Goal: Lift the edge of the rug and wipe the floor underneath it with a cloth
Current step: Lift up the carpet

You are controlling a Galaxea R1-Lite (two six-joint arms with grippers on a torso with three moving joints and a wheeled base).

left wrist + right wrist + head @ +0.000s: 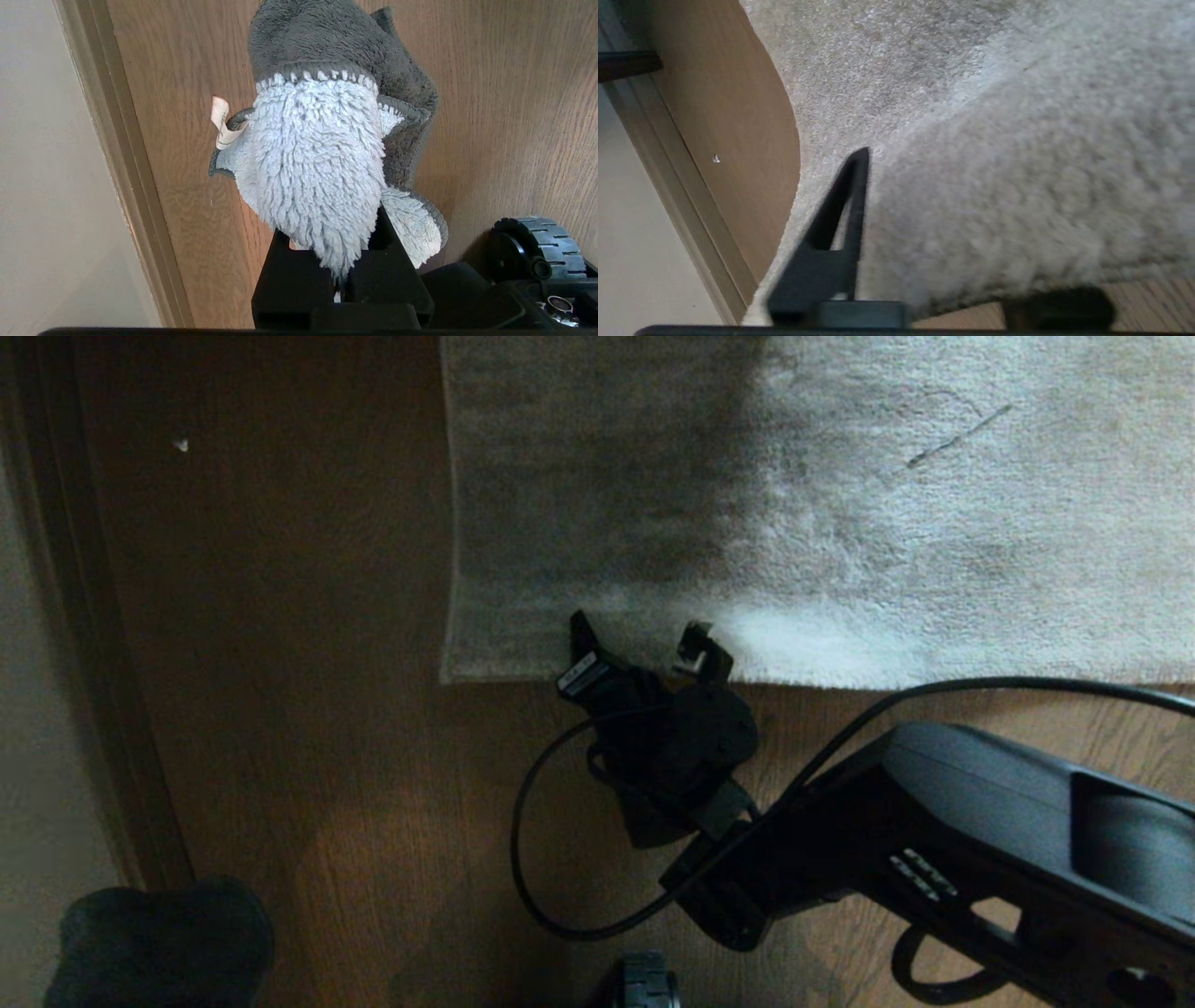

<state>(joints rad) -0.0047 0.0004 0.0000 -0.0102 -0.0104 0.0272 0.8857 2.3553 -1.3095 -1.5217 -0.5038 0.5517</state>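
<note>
Rug edge [794,663] runs from left of centre in my head view to 3 o'clock over the dark floor [308,737]; my right gripper [644,639] sits on it near the corner, fingers apart and straddling the pile. On the left wrist view, the left gripper [343,275] is clamped on the cloth [317,172]. On the right wrist view, plush rug bulges between the fingers [845,200].

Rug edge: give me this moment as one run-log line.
right gripper: at rug edge, near corner, fingers astride it | left gripper: parked, shut on cloth | floor: not yet wiped
</note>
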